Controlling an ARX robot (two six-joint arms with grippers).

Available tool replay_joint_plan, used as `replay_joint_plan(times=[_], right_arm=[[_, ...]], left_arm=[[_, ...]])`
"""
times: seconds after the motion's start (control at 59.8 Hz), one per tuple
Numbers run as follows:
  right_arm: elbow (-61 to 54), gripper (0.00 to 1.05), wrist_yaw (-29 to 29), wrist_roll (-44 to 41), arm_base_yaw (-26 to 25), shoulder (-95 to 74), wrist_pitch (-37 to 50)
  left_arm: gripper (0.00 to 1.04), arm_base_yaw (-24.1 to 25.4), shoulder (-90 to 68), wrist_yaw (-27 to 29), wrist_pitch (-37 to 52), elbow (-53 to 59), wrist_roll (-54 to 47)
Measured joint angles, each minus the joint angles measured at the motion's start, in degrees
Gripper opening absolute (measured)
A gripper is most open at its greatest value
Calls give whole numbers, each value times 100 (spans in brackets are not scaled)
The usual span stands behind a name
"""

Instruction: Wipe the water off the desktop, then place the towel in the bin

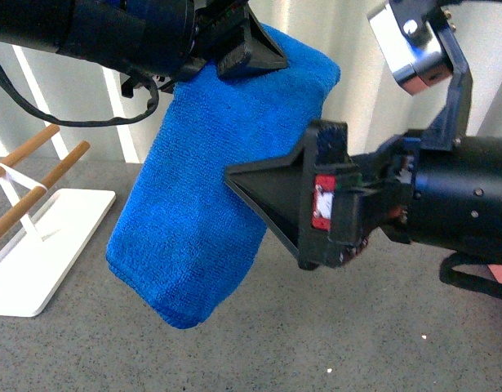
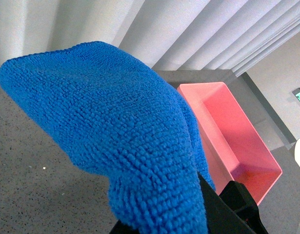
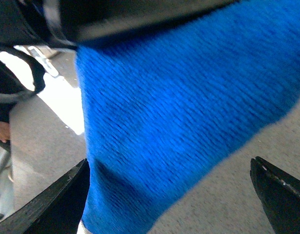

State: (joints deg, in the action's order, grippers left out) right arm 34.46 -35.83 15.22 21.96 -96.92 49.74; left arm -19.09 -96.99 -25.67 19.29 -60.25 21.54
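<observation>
The blue towel hangs folded in the air above the speckled grey desktop. My left gripper is shut on the towel's upper edge at the top of the front view. In the left wrist view the towel drapes over the jaws, and one black finger shows beside it. The pink bin stands open on the desktop beyond the towel. My right gripper is open and points at the middle of the towel. In the right wrist view its jaws stand wide, with the towel close in front of them.
A white rack base with two wooden rods stands on the desktop at the left. Pale pleated curtains run behind the desk. The desk edge lies just past the bin.
</observation>
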Motion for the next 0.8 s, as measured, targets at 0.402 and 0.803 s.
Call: replay_joint_plan(times=[0.402,0.803], right_arm=[[859,85,535,133,509,-778,-44],[933,27,621,87,485,-918,258]], left_arm=[[5,0,0,0,0,0,0],[9,0,0,0,0,0,9]])
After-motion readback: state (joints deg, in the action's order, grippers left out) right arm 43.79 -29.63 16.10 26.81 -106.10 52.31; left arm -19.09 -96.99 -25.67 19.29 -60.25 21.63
